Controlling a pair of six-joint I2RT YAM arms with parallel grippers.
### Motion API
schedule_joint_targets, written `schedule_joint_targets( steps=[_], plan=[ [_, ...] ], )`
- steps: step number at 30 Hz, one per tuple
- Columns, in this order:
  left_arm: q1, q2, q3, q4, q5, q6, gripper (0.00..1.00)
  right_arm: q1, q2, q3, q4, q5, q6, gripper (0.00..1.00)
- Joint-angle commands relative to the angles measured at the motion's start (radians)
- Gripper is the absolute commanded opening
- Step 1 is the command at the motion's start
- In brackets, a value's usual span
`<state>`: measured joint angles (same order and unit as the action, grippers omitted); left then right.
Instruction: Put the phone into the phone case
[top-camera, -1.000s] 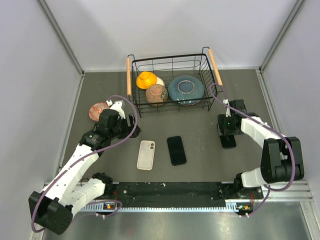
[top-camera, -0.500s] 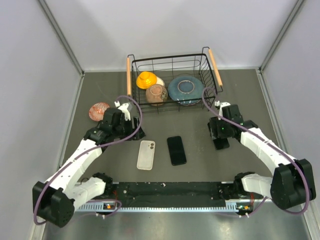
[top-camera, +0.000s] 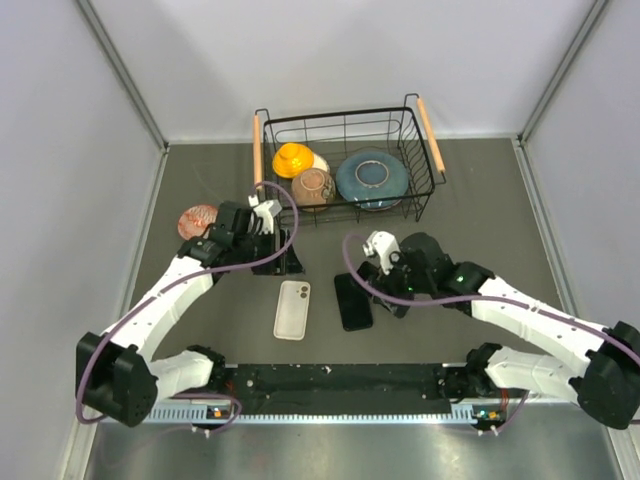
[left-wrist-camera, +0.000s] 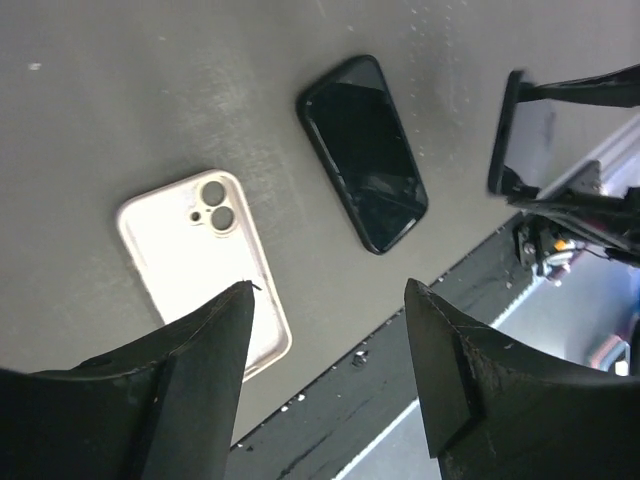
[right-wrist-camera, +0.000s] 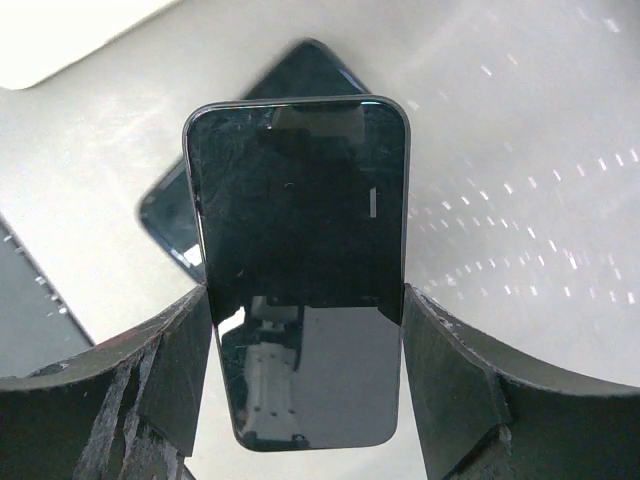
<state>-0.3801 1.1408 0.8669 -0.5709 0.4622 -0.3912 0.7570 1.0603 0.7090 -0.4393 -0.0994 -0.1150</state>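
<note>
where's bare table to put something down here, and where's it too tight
Bare: the right side, between the basket, the right wall and the right arm; also the far-left corner behind the pink dish. Crowded: the centre, where the phone case, phone, open left gripper and right gripper clamping a dark slab bunch up.

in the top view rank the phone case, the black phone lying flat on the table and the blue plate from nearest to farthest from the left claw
1. phone case: just below the left claw in the picture, on the arm-base side.
2. black phone: flat on the table, right of the case.
3. blue plate: in the wire basket at the far side.
</note>
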Motion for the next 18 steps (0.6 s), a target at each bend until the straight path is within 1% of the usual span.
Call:
schedule_joint_targets(
  steps=[1,2,3,4,5,7,9,14,17,18],
  plan=[
    [0.004,0.039,0.055,-0.001,0.196,0.029,0.67,0.073,-0.022,0.003,0.174,-0.184,-0.181,0.37],
    [0.004,0.054,0.052,0.006,0.231,0.026,0.66,0.085,-0.011,0.006,0.209,-0.204,-0.198,0.36],
    [0.004,0.062,0.049,0.019,0.260,0.023,0.66,0.099,-0.007,0.010,0.221,-0.210,-0.215,0.37],
    [0.004,0.069,0.041,0.037,0.323,0.022,0.66,0.128,0.001,0.015,0.234,-0.209,-0.235,0.36],
    [0.004,0.086,0.040,0.043,0.346,0.022,0.66,0.139,0.009,0.021,0.244,-0.209,-0.268,0.36],
    [0.003,0.106,0.038,0.054,0.416,0.020,0.66,0.157,0.046,0.056,0.244,-0.226,-0.296,0.36],
    [0.003,0.138,0.035,0.063,0.458,0.017,0.66,0.174,0.090,0.096,0.240,-0.249,-0.331,0.36],
    [0.000,0.186,0.027,0.109,0.507,-0.011,0.65,0.217,0.174,0.158,0.229,-0.235,-0.390,0.35],
    [-0.017,0.212,0.024,0.115,0.510,-0.014,0.65,0.226,0.217,0.185,0.229,-0.230,-0.408,0.35],
    [-0.022,0.220,0.023,0.118,0.513,-0.014,0.64,0.235,0.227,0.197,0.228,-0.232,-0.410,0.35]
  ],
)
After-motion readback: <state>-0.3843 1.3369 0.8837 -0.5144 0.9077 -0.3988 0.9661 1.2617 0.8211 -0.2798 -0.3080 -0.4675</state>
